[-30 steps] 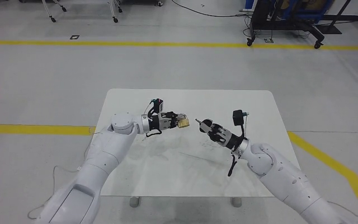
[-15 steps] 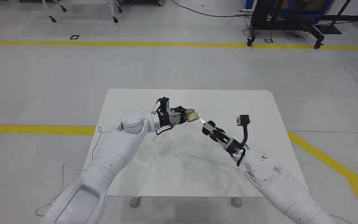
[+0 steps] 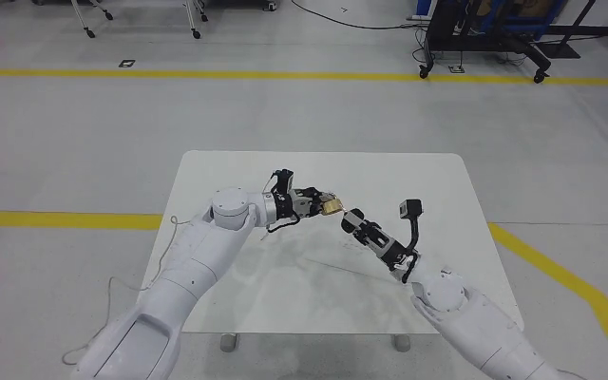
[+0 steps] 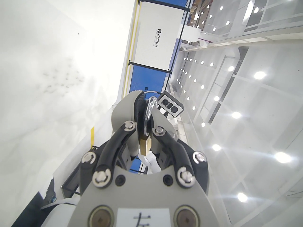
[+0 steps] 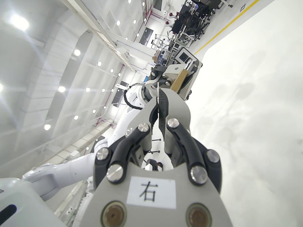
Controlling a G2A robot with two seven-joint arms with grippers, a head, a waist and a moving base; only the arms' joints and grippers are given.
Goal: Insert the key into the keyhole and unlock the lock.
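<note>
A brass padlock (image 3: 331,203) hangs above the middle of the white table (image 3: 418,180), with my left gripper (image 3: 321,202) shut on it. In the left wrist view its brass body (image 4: 144,145) sits between the fingers and its silver shackle (image 4: 150,109) is gripped between the tips. My right gripper (image 3: 351,219) is just right of the padlock, shut on a thin metal key (image 5: 157,91). In the right wrist view the key points toward the padlock (image 5: 179,80), its tip short of the brass body. I cannot see the keyhole.
Faint scuff marks cover the white tabletop (image 5: 248,90) below both grippers. The other arm's wrist camera (image 4: 171,106) shows beyond the shackle. Yellow floor lines (image 3: 285,74) run behind and beside the table.
My left gripper has carried the padlock a little to the right. My right arm has swung in, and the gap between key and padlock has narrowed to almost nothing.
</note>
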